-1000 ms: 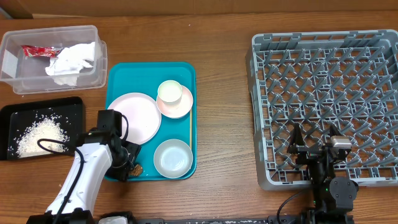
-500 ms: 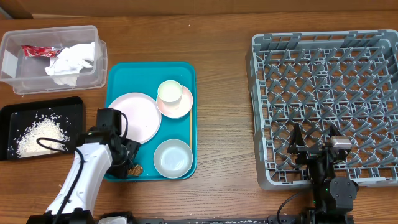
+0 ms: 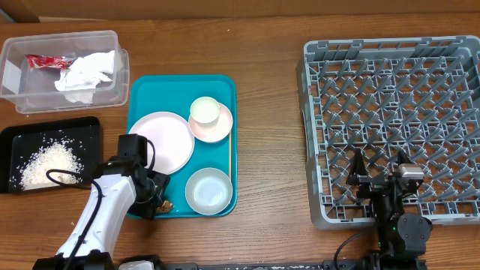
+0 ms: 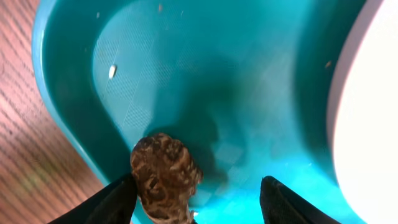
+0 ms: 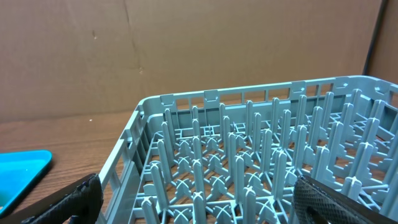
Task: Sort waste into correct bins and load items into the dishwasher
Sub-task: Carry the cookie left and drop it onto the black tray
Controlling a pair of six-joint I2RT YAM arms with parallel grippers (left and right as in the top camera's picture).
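A small brown food lump (image 4: 165, 177) lies in the near left corner of the teal serving tray (image 3: 225, 90). My left gripper (image 4: 198, 182) stands open around it: the left finger touches the lump, the right finger (image 4: 280, 199) is well apart. From overhead the left gripper (image 3: 154, 199) sits at the lump (image 3: 164, 204). A pale plate (image 3: 161, 141), a pink saucer (image 3: 217, 129) with a white cup (image 3: 204, 110) and a white bowl (image 3: 208, 190) rest on that tray. My right gripper (image 5: 196, 183) hangs open over the grey dish rack (image 3: 390, 90).
A clear tub (image 3: 22, 45) at the back left holds a red wrapper (image 3: 45, 61) and white tissues (image 3: 86, 71). A black tray (image 3: 86, 127) at the left holds white rice (image 3: 46, 161). One rice grain (image 4: 112, 71) lies on the teal tray.
My left wrist has shifted only slightly beside the lump. The lump, the dishes and the right arm have not moved.
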